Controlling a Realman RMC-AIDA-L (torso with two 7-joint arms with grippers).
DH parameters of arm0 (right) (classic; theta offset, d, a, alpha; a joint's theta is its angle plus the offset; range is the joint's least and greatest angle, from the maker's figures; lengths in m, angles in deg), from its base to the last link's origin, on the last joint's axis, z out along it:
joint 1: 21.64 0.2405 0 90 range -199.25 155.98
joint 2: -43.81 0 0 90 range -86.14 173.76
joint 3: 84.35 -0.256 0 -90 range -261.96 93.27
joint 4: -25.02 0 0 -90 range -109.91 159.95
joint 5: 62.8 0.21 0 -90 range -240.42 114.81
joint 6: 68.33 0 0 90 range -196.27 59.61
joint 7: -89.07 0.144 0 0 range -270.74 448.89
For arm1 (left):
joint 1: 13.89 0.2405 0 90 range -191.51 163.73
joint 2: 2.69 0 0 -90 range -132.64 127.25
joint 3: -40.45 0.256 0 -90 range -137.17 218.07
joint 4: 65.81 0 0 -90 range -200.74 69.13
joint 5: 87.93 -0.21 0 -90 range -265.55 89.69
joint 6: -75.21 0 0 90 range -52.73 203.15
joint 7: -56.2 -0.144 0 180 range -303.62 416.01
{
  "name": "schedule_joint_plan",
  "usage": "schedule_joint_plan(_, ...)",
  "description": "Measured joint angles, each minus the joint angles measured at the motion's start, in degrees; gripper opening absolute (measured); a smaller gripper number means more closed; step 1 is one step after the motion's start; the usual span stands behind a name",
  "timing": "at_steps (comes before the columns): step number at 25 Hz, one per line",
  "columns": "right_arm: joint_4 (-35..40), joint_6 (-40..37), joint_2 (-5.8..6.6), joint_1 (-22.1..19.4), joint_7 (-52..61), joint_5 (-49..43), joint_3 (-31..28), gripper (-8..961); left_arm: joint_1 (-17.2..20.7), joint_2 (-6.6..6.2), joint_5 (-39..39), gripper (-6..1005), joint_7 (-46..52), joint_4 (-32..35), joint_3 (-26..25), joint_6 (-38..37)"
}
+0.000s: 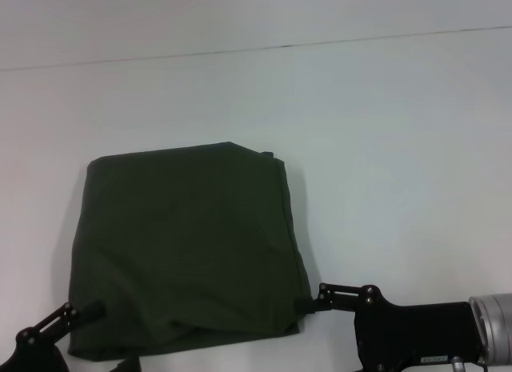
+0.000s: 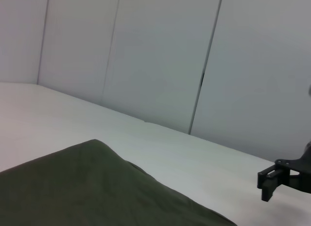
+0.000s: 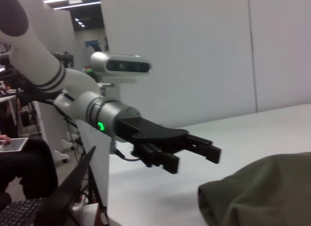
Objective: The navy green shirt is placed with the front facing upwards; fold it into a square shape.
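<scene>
Shirt (image 1: pixel 188 248) already down to a rough dark-green square, lower left of centre in the head view on the white table (image 1: pixel 384 132). Near edge a bit lumpy, though. Left gripper (image 1: pixel 80 314) at the bottom-left corner, right gripper (image 1: pixel 310 302) just off the bottom-right corner. Left looks spread open in the right wrist view; right reads as open too, nothing pinched. Best bet now: lift straight off without snagging cloth, maybe press that bunched near hem flat first.
</scene>
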Motion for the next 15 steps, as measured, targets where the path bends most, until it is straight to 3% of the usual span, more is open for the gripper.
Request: schedule_joint_plan(15, 0.45, 0.33, 0.14, 0.62, 0.22, 2.22, -1.42, 910, 0.63, 0.04, -2.51, 902, 0.05, 1.17, -0.91, -3.4)
